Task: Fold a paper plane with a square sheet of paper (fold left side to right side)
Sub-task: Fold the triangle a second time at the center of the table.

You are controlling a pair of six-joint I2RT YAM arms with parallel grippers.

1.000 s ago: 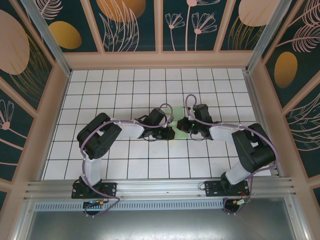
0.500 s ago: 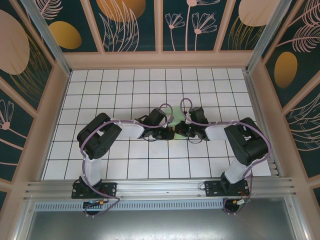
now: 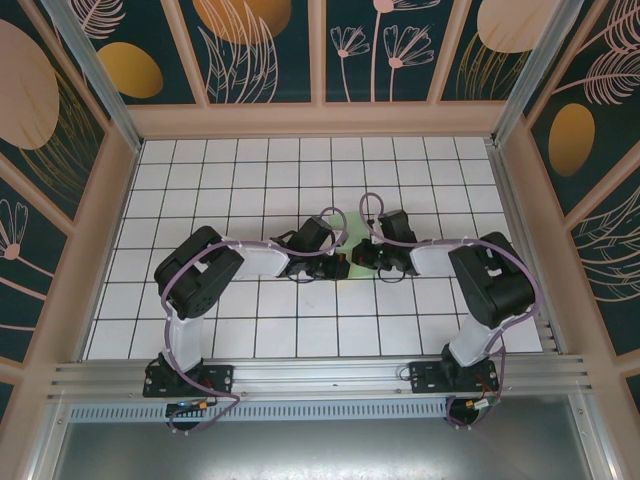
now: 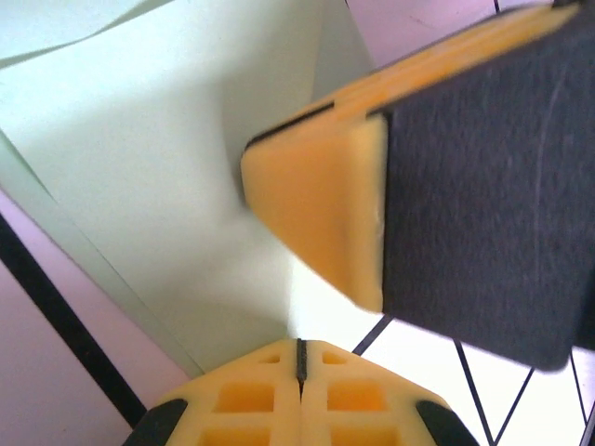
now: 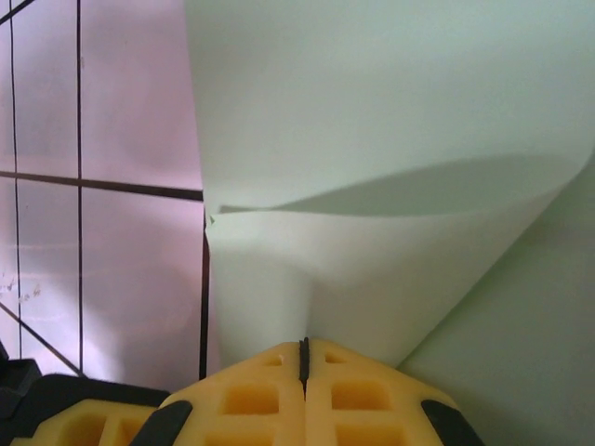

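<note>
Folding the left side over to the right was judged the step in hand, with the crease not yet pressed flat.

Sheet of paper point(image 3: 356, 224): one, thin, light green. It lay at the middle of the desk point(image 3: 200, 170), mostly hidden under the two claws. In the right wrist view one flap rose off the desk in a soft curl. No finished plane was present.

Left claw point(image 3: 337, 265): one, tips together with only a seam between them, at the middle of the desk, down against the sheet. Whether paper sat inside the seam could not be told.

Right claw point(image 3: 361, 258): one, tips together and apparently pinching the curled flap at its edge. It was also at the middle of the desk, just beside the left claw. One of its fingers point(image 4: 316, 223) showed close in the left wrist view.

Arms: two, bent inward from the near edge of the desk.

Desk: one, white tiles with dark lines.

Handling note, as a judgement:
- The pinched flap would best travel low and slowly, since paper this thin buckles or tears under a tug.
- The left claw should pin the lower layer to the desk so that layer cannot slide.
- Edges should meet squarely before any pressing.
- The crease should then be run from its middle outward.
</note>
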